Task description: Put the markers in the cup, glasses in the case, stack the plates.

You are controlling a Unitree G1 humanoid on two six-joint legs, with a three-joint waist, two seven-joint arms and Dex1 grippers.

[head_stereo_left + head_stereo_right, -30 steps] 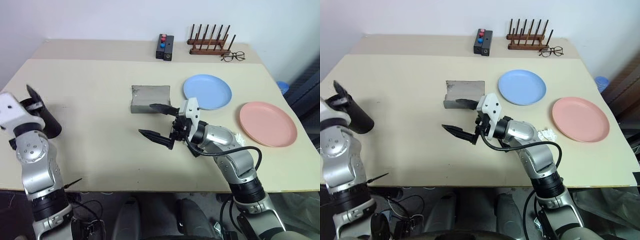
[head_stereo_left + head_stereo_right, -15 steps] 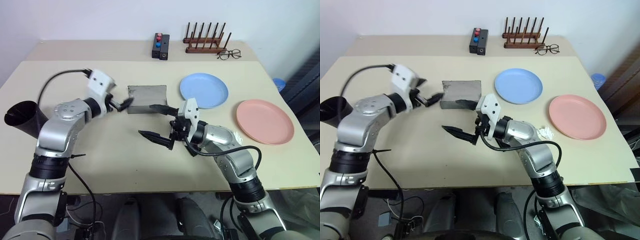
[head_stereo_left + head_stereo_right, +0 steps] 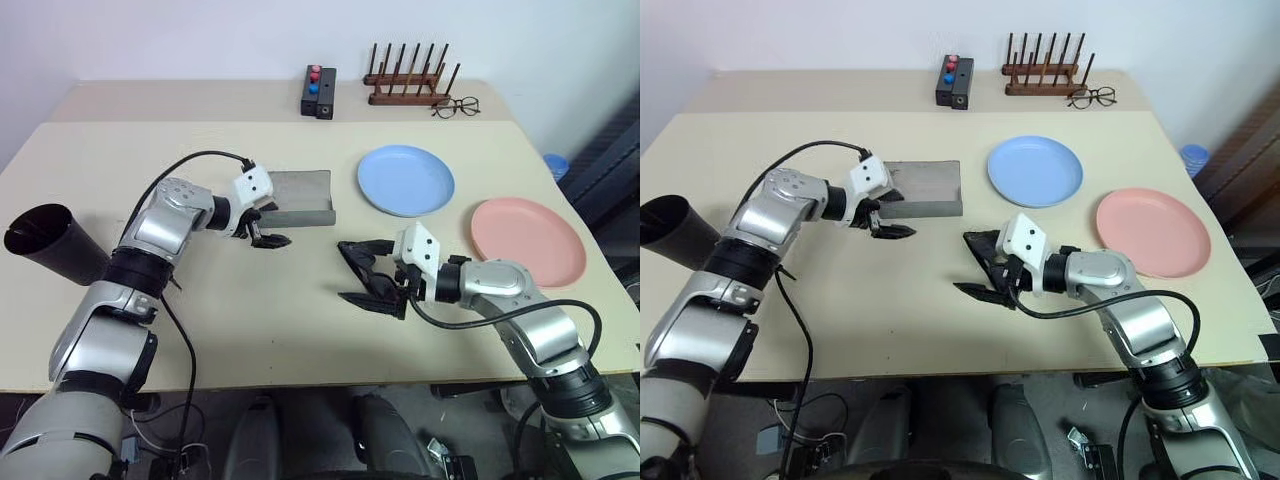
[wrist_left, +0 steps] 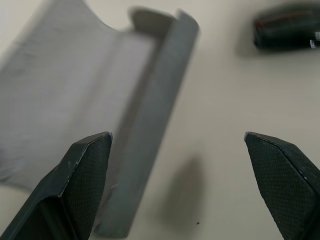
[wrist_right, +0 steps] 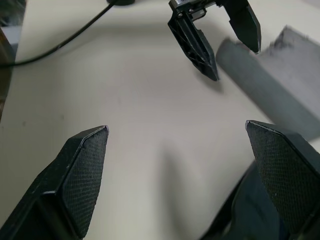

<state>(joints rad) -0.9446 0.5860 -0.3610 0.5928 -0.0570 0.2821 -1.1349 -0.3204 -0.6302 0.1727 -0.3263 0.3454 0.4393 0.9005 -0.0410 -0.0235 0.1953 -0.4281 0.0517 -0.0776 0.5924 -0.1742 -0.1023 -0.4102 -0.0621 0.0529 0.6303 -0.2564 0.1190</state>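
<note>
- Near the middle of the desk (image 3: 200, 330), the grey case (image 3: 303, 196) lies open with its hollow facing up. It looks light and felt-covered, so it will probably slide if nudged; I would steady it by the long front wall.
- The left claw (image 3: 266, 232) hangs just beside the case's near corner, fingers spread wide and holding nothing.
- The right claw (image 3: 362, 275) is also wide open, low over the desk. A dark shape between its fingers looks like the sunglasses (image 5: 237, 212); I cannot tell if they touch.
- The sunglasses look stiff, slick and easy to scratch. It seems safer to pinch the thick frame than the lenses.
- The black cup (image 3: 50, 240) stands upright at the left edge.
- The blue plate (image 3: 405, 180) and the pink plate (image 3: 527, 240) sit apart, unstacked.
- The desk top is smooth and pale, against a plain white wall.
</note>
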